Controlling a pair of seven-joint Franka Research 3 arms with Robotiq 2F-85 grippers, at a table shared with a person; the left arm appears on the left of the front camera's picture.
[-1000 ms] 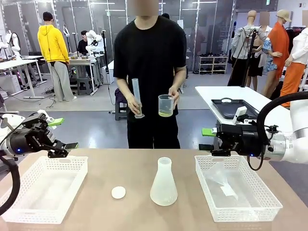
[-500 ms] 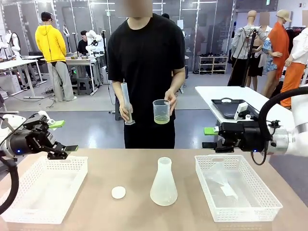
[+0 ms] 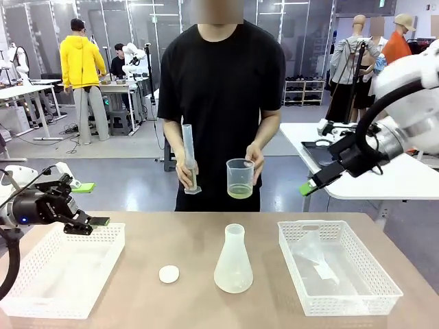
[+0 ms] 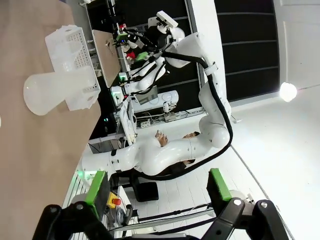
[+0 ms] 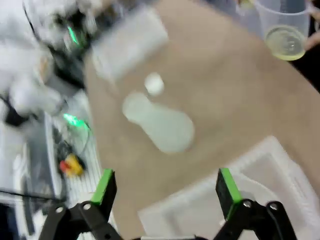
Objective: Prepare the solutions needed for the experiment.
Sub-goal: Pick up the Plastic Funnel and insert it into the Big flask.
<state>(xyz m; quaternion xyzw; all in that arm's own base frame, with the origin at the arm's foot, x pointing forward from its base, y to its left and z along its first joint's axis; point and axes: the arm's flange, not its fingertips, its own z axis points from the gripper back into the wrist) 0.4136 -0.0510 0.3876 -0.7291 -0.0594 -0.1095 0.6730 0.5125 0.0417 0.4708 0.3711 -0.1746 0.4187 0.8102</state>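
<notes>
front view: pale yellow solution (image 3: 239, 192) is seen lying shallow in a clear beaker (image 3: 240, 173), which is held in one hand (image 3: 257, 163) of the person across the counter (image 3: 185, 240). a graduated cylinder (image 3: 188, 152) is held in the other hand (image 3: 186, 177). a conical flask (image 3: 233, 264) and a white cap (image 3: 169, 274) are set between two baskets. left fingers (image 3: 84, 186) are spread, grasping nothing, over the left basket (image 3: 48, 307). right fingers (image 3: 308, 187) are released, raised well clear of the right basket (image 3: 353, 301).
</notes>
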